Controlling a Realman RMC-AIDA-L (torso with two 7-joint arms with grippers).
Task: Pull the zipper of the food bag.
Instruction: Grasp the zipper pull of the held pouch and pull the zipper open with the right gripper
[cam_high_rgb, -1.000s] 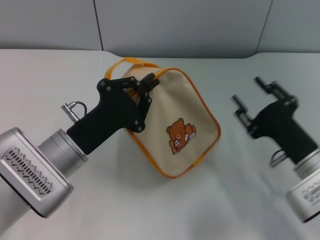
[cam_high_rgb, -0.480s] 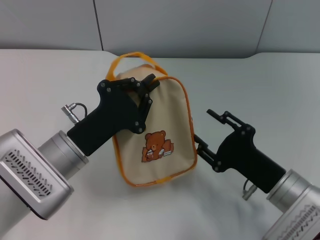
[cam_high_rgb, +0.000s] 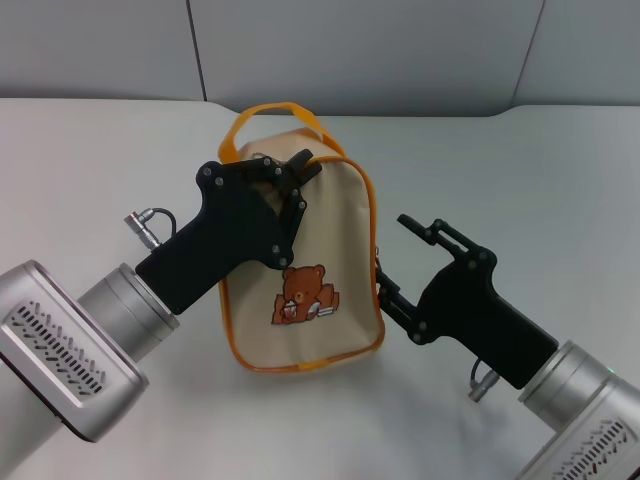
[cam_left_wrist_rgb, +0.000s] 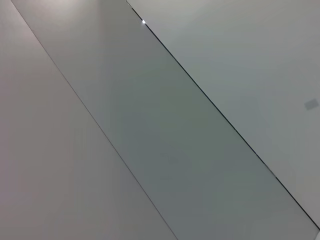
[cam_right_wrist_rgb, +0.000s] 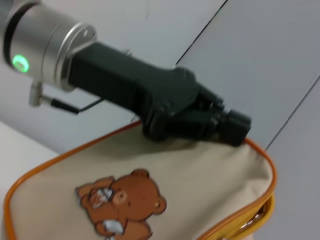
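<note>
The food bag (cam_high_rgb: 330, 240), beige with orange piping and a brown bear print (cam_high_rgb: 300, 297), hangs upright over the table. My left gripper (cam_high_rgb: 295, 172) is shut on its top edge, just below the orange strap loop (cam_high_rgb: 275, 108). The zipper (cam_high_rgb: 372, 225) runs as a thin orange track down the panel's right edge; I can just make out its pull tab. My right gripper (cam_high_rgb: 393, 255) is open right beside that edge, its lower finger touching it. The right wrist view shows the bag (cam_right_wrist_rgb: 200, 170), the zipper (cam_right_wrist_rgb: 250, 216) and the left gripper (cam_right_wrist_rgb: 220, 122) clamped on top. The left wrist view shows only wall.
The white table (cam_high_rgb: 530, 170) spreads around and under the bag. Grey wall panels (cam_high_rgb: 360, 50) stand behind it. A metal cable plug (cam_high_rgb: 140, 222) sticks out from my left wrist.
The bag has swung from tilted to upright in my left gripper. My right arm has come in from the right to the bag's right edge.
</note>
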